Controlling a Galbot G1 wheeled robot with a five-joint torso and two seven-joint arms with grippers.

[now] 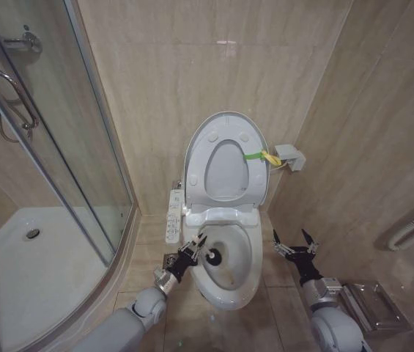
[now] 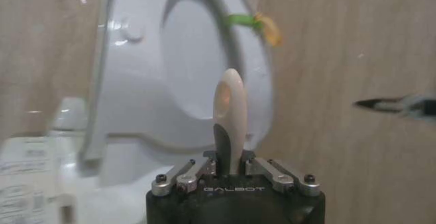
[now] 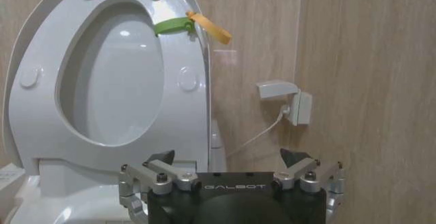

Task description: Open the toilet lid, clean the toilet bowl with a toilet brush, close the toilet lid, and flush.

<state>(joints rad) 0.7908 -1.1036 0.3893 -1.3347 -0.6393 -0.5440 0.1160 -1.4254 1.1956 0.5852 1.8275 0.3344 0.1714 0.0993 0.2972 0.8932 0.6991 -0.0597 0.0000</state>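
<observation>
The toilet lid (image 1: 226, 170) stands raised against the back wall with the ring seat folded up against it and a yellow-green strap (image 1: 260, 155) at its edge. Below it lies the open white toilet bowl (image 1: 255, 255). My left gripper (image 1: 194, 252) is at the bowl's left rim, shut on the toilet brush, whose black head (image 1: 212, 256) hangs just inside the bowl. The left wrist view shows its pale handle (image 2: 228, 106) clamped between the fingers (image 2: 197, 169). My right gripper (image 1: 294, 246) hovers open to the right of the bowl, facing the lid (image 3: 112, 86).
A glass shower enclosure (image 1: 60, 147) with a white tray (image 1: 9, 264) stands to the left. A button panel (image 1: 174, 215) runs along the bowl's left side. A white wall box (image 1: 291, 156) with a cable sits right of the lid. A metal fixture (image 1: 371, 306) lies low on the right.
</observation>
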